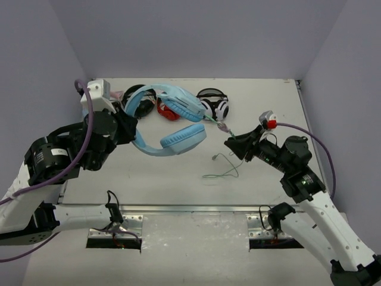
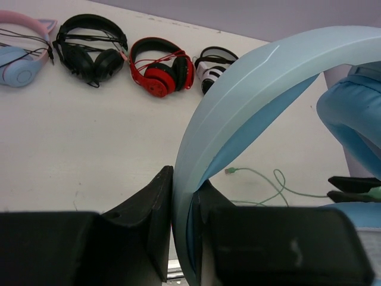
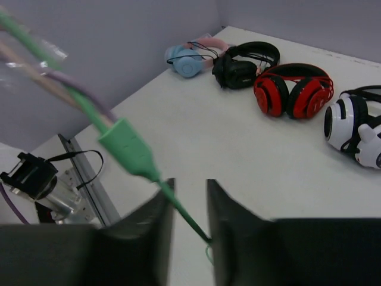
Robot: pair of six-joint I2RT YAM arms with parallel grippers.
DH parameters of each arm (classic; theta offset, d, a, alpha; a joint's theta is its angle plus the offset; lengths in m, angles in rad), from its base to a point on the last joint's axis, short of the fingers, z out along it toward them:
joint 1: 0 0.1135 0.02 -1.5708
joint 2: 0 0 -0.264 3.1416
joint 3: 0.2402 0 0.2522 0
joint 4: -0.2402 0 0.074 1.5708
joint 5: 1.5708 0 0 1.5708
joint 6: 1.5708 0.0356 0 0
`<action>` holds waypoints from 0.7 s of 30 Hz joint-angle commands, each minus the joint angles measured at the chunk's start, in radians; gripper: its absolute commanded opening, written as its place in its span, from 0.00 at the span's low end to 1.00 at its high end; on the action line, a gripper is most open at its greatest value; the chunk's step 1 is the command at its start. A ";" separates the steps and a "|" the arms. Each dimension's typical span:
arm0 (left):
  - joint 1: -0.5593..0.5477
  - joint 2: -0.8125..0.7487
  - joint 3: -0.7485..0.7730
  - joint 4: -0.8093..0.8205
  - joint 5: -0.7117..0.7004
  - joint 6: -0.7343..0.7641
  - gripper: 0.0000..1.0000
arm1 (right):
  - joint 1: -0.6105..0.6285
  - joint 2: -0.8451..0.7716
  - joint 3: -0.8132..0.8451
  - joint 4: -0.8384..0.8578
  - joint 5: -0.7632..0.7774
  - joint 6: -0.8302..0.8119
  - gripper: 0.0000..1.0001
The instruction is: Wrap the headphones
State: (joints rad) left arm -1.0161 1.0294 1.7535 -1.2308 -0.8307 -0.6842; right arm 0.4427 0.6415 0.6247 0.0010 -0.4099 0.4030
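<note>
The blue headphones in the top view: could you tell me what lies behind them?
A black pair and a red pair, both partly covered by the headband; a white-and-black pair is almost fully visible.

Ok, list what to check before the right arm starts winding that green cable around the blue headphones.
1. Hold: the left gripper is clamped on the plain blue headband of the light sky-blue over-ear headphones: ok.
2. Cable position: the thin mint-green cable runs between the fingers of the right gripper: ok.
3. Right jaws closed on the cable: not ok, they stand apart.
4. Slack: the cable's loose end lies looped on the white table, tangled with nothing: ok.
5. The white-and-black headphones are clear of the cable: ok.
</note>
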 commanded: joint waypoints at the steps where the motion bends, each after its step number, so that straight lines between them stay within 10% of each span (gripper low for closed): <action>1: -0.006 -0.011 0.066 0.140 -0.010 -0.009 0.00 | 0.002 0.049 0.101 -0.082 0.031 -0.038 0.13; 3: -0.006 -0.009 0.081 0.145 -0.004 -0.008 0.00 | 0.002 0.107 0.147 -0.116 0.089 -0.046 0.01; 11: -0.006 -0.005 0.089 0.116 -0.051 -0.011 0.00 | 0.002 0.155 0.349 -0.225 0.103 -0.087 0.13; 17: -0.006 -0.068 0.005 0.232 0.016 0.018 0.00 | 0.002 0.112 0.112 -0.090 0.036 -0.041 0.09; 21: -0.006 -0.083 -0.023 0.342 0.111 0.060 0.00 | 0.002 0.089 -0.037 0.133 -0.053 0.028 0.34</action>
State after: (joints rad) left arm -1.0161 0.9771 1.7245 -1.1271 -0.8005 -0.6235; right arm 0.4431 0.7273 0.6659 -0.0414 -0.3889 0.3813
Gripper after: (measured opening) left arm 0.130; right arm 0.311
